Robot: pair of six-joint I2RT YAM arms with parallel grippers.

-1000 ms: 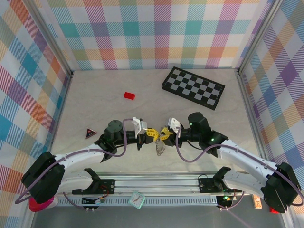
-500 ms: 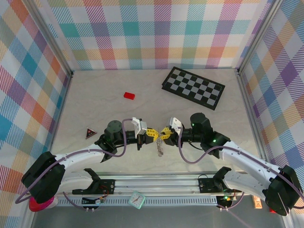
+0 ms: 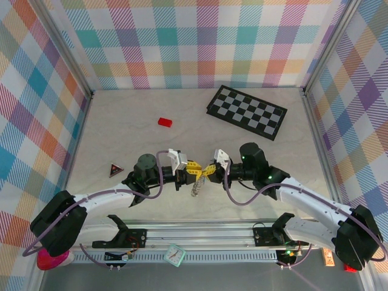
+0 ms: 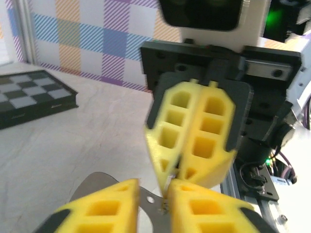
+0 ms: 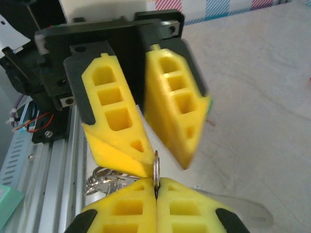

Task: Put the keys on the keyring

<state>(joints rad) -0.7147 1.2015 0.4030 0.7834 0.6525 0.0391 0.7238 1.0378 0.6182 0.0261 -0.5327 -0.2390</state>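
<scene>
Fingertips of right gripper (image 5: 156,187) pressed together on thin metal, apparently the keyring (image 3: 196,188), whose chain dangles below both grippers. Left gripper (image 5: 164,160) spread, facing it. Step: securing the ring. Next: left gripper closes on it and right gripper lets go.

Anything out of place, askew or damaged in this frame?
Nothing is spilled or damaged. The black-and-white checkerboard lies skewed to the back wall, and the silvery beaded metal keyring is bunched up, not a round loop, beside the shut jaws of the right gripper.
</scene>
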